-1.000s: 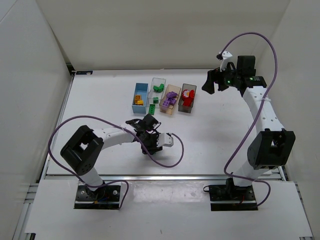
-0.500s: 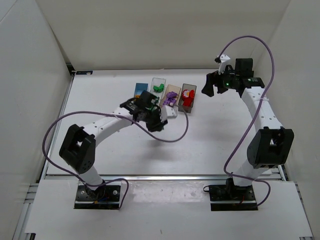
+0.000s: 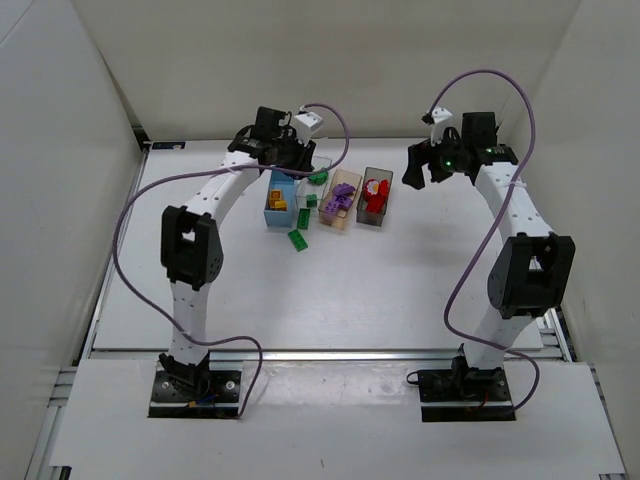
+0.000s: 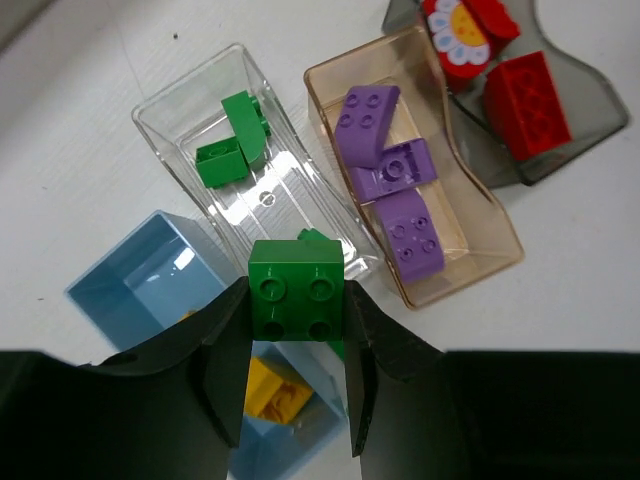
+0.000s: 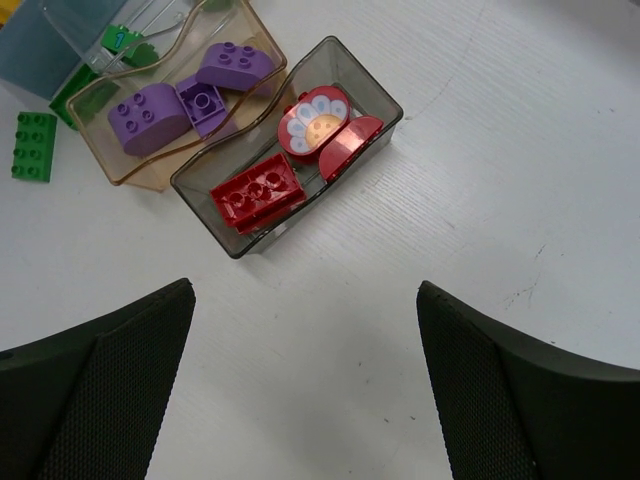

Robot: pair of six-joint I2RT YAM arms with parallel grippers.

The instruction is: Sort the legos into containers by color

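My left gripper (image 4: 296, 312) is shut on a green two-by-two lego (image 4: 296, 285) and holds it above the near end of the clear bin (image 4: 180, 105), which holds green legos (image 4: 232, 150). In the top view the left gripper (image 3: 292, 158) is over the far ends of the bins. The light blue bin (image 3: 279, 197) holds orange-yellow legos (image 4: 270, 385). The peach-tan bin (image 3: 340, 200) holds purple legos (image 5: 150, 115). The dark grey bin (image 3: 374, 195) holds red legos (image 5: 255, 190). My right gripper (image 3: 420, 170) is open and empty above bare table (image 5: 305, 400).
A flat green lego (image 3: 298, 241) lies loose on the table in front of the bins, also in the right wrist view (image 5: 32, 145). Another green piece (image 3: 309, 201) sits between the blue and peach-tan bins. White walls enclose the table.
My left arm has swung from the table's near middle out to the far side, over the bins, carrying the green lego. The right arm has barely shifted.
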